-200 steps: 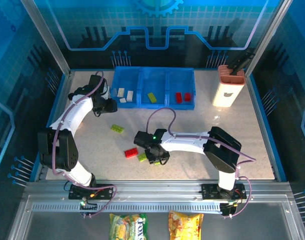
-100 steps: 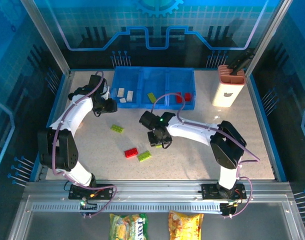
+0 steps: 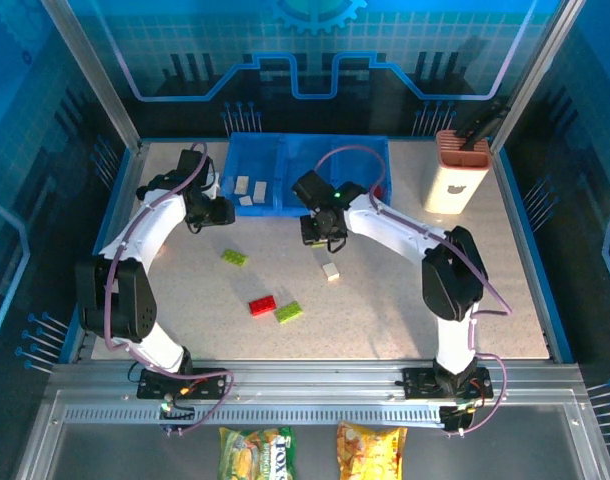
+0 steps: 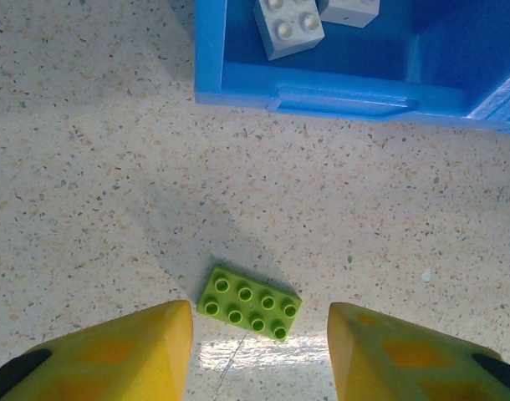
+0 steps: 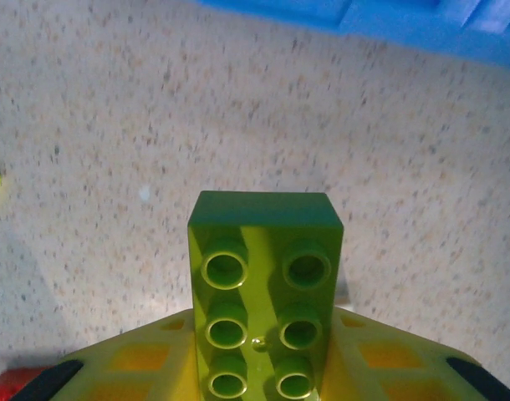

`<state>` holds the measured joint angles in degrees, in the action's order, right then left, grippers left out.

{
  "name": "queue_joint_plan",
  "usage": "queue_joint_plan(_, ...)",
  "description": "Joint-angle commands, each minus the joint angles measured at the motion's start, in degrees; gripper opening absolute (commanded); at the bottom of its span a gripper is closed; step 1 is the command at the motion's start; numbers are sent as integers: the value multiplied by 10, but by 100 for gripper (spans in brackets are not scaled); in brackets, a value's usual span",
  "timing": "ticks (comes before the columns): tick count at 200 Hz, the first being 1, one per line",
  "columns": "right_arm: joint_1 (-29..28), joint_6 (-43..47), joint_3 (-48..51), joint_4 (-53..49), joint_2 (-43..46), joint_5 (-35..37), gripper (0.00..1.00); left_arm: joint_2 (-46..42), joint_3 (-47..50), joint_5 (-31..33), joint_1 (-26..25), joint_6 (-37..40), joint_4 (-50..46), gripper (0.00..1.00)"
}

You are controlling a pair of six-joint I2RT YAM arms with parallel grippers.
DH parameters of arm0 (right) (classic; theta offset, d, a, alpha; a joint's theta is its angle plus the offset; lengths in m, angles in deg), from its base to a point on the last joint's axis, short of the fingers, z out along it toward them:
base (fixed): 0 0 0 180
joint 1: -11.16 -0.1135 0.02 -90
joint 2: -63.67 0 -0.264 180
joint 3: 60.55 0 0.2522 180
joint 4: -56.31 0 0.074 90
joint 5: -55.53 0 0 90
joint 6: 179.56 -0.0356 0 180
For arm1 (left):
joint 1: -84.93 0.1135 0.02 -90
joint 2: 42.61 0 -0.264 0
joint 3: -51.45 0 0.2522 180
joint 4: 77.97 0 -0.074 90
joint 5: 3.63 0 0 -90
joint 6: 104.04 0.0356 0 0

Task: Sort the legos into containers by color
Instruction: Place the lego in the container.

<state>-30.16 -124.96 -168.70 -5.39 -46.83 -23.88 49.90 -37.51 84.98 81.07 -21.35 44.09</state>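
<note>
My right gripper [image 5: 263, 334] is shut on a lime green lego [image 5: 266, 251] that sticks out lengthwise past the fingers. From above, this gripper [image 3: 323, 230] hangs just in front of the blue tray of containers [image 3: 305, 158]. The left gripper [image 4: 259, 324] stands open above the table, near the tray's left front corner [image 4: 238, 83]. A green lego [image 4: 249, 302] lies flat beyond its fingers. White legos [image 3: 249, 188] lie in the left compartment. On the table lie a green lego [image 3: 234, 257], a red one [image 3: 262, 304], another green one [image 3: 289, 312] and a white one [image 3: 331, 270].
A white-and-terracotta holder [image 3: 455, 175] stands at the back right of the table. The right arm [image 3: 405, 235] stretches across the table's middle right and covers part of the tray's right compartment. Metal frame posts and glass walls enclose the table.
My right gripper has risen from beside the red and green bricks and travelled toward the tray with a green brick. A white brick has come into view. The left arm has stayed still.
</note>
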Motion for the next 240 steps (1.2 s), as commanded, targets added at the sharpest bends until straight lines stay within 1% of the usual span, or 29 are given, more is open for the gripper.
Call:
queue_joint_plan(1,17,46,-42,1,-26,18,36,-10,7,-16,6,10,8,47)
queue_joint_plan(59,39,123,-137,26,-106,46,35,-10,8,-18,6,8,8,47)
queue_joint_plan(119,56,173,-241,44,-190,88,35,-10,9,-19,6,9,10,47)
queue_joint_plan(145,59,199,-291,40,-225,117,35,-8,9,-14,6,10,9,47)
queue_joint_plan(151,59,205,-305,38,-249,125,35,-8,9,-14,6,10,9,47)
queue_joint_plan(178,60,245,-353,32,-291,168,36,-6,9,-13,6,11,9,47)
queue_joint_plan(207,63,270,-386,33,-324,197,36,-5,9,-11,6,12,9,47)
queue_joint_plan(240,68,280,-399,37,-345,211,37,-3,9,-12,7,13,9,47)
